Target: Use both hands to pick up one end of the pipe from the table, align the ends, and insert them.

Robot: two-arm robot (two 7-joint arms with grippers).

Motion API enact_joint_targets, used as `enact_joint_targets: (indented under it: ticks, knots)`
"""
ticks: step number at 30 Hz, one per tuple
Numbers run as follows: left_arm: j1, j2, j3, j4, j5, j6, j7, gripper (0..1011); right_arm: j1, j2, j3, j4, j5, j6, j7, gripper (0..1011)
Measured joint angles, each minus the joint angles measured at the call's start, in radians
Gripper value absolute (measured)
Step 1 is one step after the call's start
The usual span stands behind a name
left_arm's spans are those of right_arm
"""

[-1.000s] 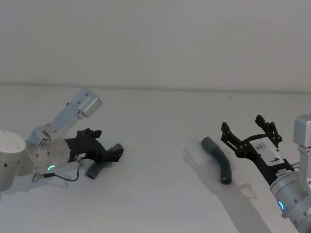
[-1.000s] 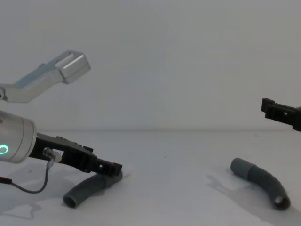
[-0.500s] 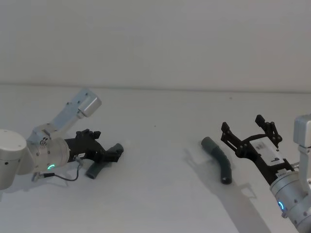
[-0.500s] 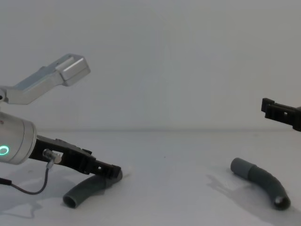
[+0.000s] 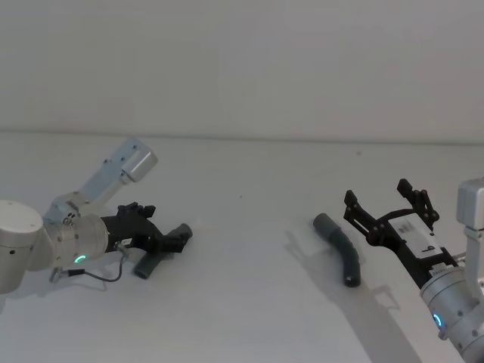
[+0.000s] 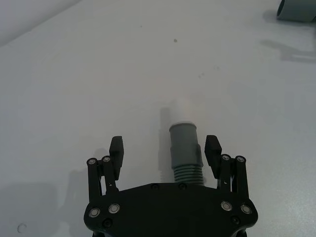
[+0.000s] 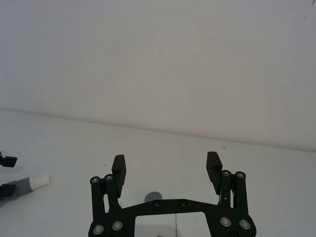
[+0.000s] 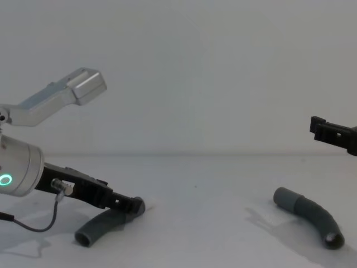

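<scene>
Plain pale wall (image 5: 242,60) fills background.

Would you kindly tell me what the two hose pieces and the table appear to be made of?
Left hose piece and right hose piece: probably flexible rubber or soft plastic, matte dark grey; the left shows ribs and a smooth cuff. Table: matte white, perhaps laminate or painted board; it shows soft shadows and no glare.
</scene>
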Motion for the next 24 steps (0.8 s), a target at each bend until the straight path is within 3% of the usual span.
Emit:
enact_joint_targets:
  ticks: [14, 21, 24]
  knots:
    - [-0.002, 0.000, 0.004, 0.007, 0.005, 0.008, -0.005, 964, 0.000, 0.000, 0.000, 0.000, 0.000, 0.000, 0.000, 1001]
    - [-0.002, 0.000, 0.005, 0.008, 0.006, 0.009, -0.006, 792, 0.000, 0.000, 0.000, 0.000, 0.000, 0.000, 0.000, 1001]
    - [-0.002, 0.000, 0.005, 0.009, 0.006, 0.009, -0.006, 671, 0.000, 0.000, 0.000, 0.000, 0.000, 0.000, 0.000, 1001]
